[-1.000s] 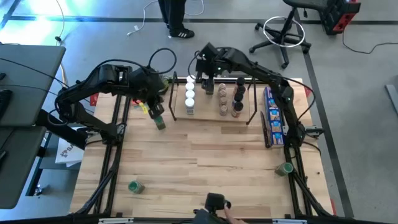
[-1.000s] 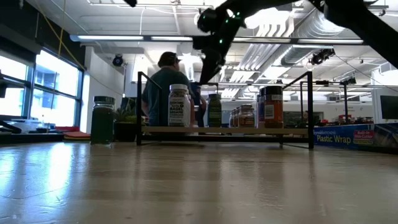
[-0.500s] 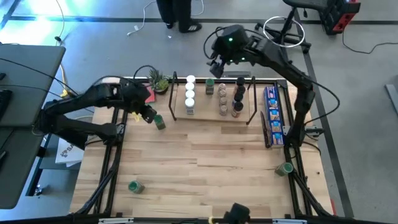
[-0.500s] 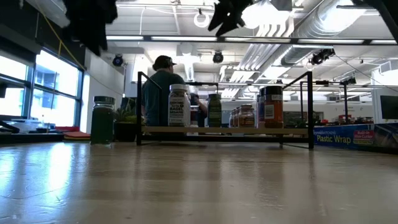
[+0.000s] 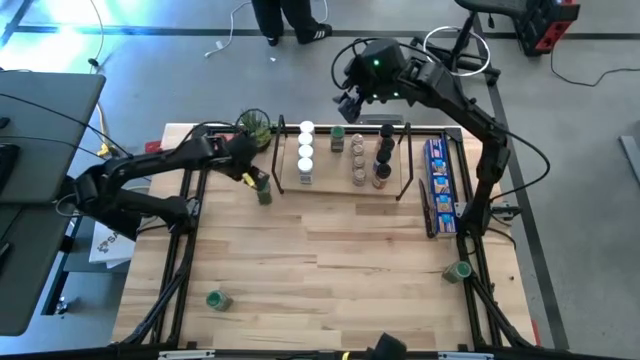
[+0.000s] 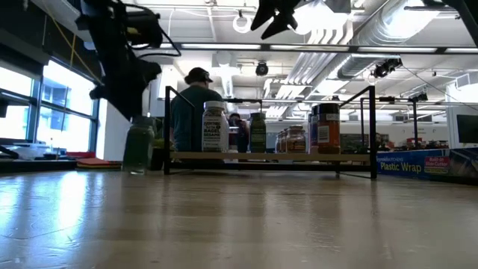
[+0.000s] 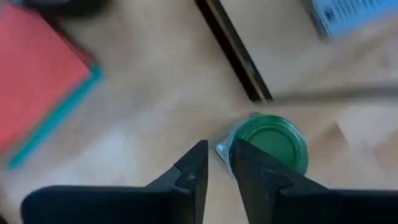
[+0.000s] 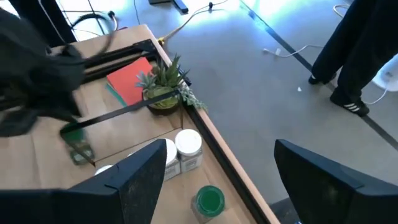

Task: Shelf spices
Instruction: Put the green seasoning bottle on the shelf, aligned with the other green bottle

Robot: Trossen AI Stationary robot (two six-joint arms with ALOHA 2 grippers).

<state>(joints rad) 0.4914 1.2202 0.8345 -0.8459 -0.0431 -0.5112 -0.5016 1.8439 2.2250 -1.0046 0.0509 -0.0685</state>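
High view: my left tool (image 5: 262, 184) sits at a green-lidded jar (image 5: 264, 194) on the surface (image 5: 330, 270), just left of the shelf (image 5: 342, 186). Right tool (image 5: 349, 103) hangs beyond the shelf's far edge, jaws wide, empty. Low view: the jar (image 6: 138, 149) stands upright. Left wrist: fingers (image 7: 194, 171) narrow, alongside the lid (image 7: 270, 142), no clear grip. Right wrist: white-capped jars (image 8: 188, 149) w/ plant (image 8: 163, 84) nearby.
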